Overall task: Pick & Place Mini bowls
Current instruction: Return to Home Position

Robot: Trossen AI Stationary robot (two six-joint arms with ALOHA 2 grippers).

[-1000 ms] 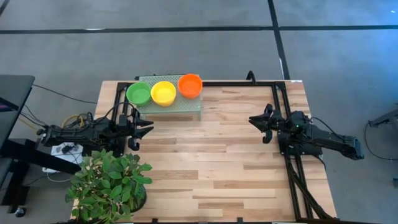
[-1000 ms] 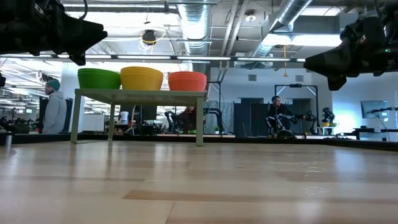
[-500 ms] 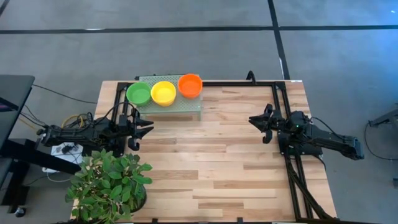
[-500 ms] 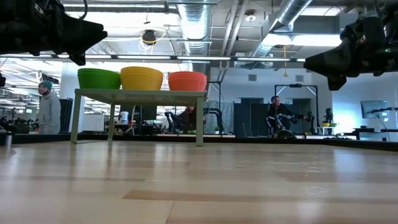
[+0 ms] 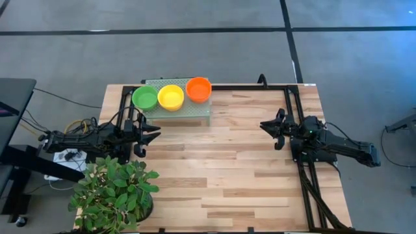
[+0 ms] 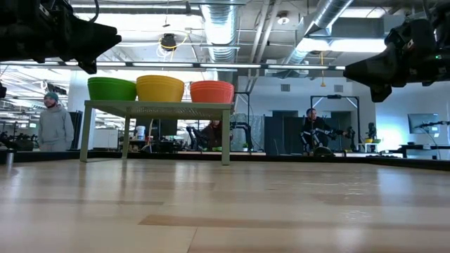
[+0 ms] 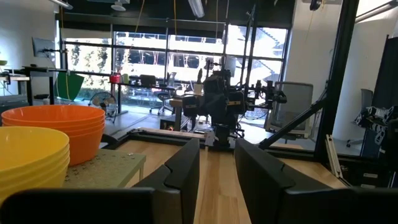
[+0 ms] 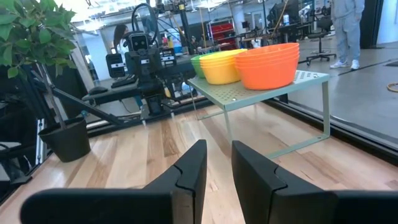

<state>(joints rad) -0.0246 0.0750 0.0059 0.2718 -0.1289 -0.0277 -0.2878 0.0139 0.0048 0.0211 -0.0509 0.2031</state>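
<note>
Bowls are stacked by colour on the rack (image 5: 195, 112): green stack (image 5: 145, 98), yellow stack (image 5: 171, 97), orange stack (image 5: 198, 90). Left pincer (image 5: 153, 132), parted and empty, is held near the rack; right pincer (image 5: 268, 125), likewise parted and empty, well apart. Risk judged: rack clipped if the left arm is swung wide, stacks toppled.

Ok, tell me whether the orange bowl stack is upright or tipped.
Upright: the orange bowl stack sits level, rim up, on the pale green rack.

Table: we see a pale wooden plank top (image 5: 221, 169), with the rack standing at its far left corner.
Rack: pale green mesh shelf (image 5: 197, 110) on thin legs (perforated top).
On the rack: three stacks in a row, namely green bowls (image 5: 145, 98), yellow bowls (image 5: 171, 97) and orange bowls (image 5: 198, 89).
</note>
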